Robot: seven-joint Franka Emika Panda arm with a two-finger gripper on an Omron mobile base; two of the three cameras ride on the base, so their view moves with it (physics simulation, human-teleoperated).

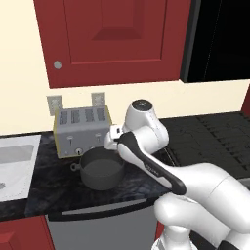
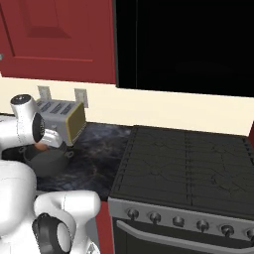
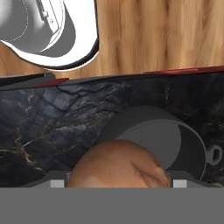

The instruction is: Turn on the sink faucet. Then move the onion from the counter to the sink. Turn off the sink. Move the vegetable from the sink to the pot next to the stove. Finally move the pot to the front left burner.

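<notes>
From left to right you have the sink [image 1: 14, 166], the toaster [image 1: 82, 131], the pot [image 1: 101, 170] on the counter [image 1: 44, 188], then the stove [image 2: 186, 163]. Your gripper [image 3: 117, 183] holds the onion [image 3: 118, 164] between wide-set jaws, just above the pot. Release off-centre and it could clip the rim and roll across the counter.

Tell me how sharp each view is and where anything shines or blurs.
Left base view: soft-edged, faint sheen on the black counter. Right base view: stove grates soft and blurred, flat light. Hand view: the onion looms close and slightly blurred over the pot.
</notes>
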